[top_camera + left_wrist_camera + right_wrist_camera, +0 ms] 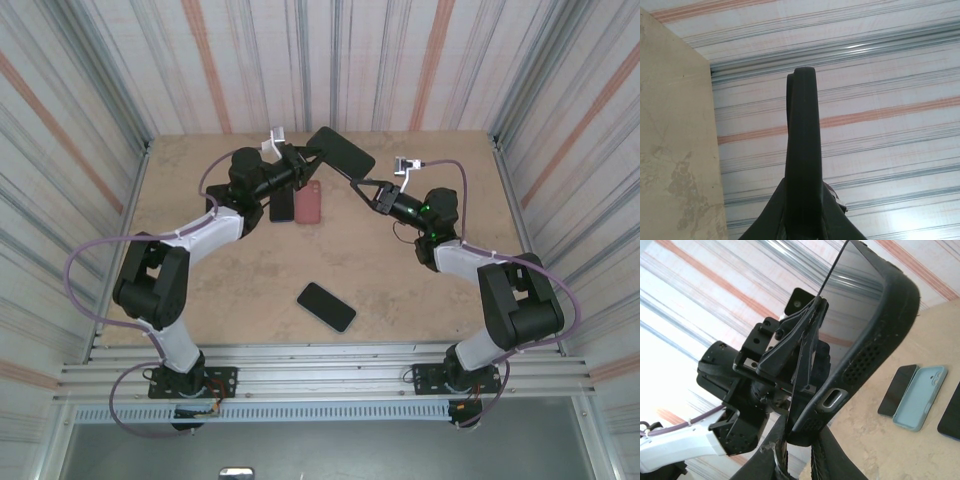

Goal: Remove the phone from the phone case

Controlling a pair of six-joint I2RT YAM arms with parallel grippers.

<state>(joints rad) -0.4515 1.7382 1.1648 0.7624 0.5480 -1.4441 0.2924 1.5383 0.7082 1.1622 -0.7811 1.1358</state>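
Top external: loose phone (326, 306) mid-table, black handset (282, 205) + pink case (309, 203) further back. My left gripper (305, 157) & right gripper (361, 185) both clamp phone case (340, 152), phone (855, 300) inside, mid-air, far side.

Left claw (318, 155) and right claw (357, 183) raised, both clamped.

Robot test booth, striped corrugated walls (300, 60), beige tabletop (250, 270), aluminium mounting rails (330, 365)
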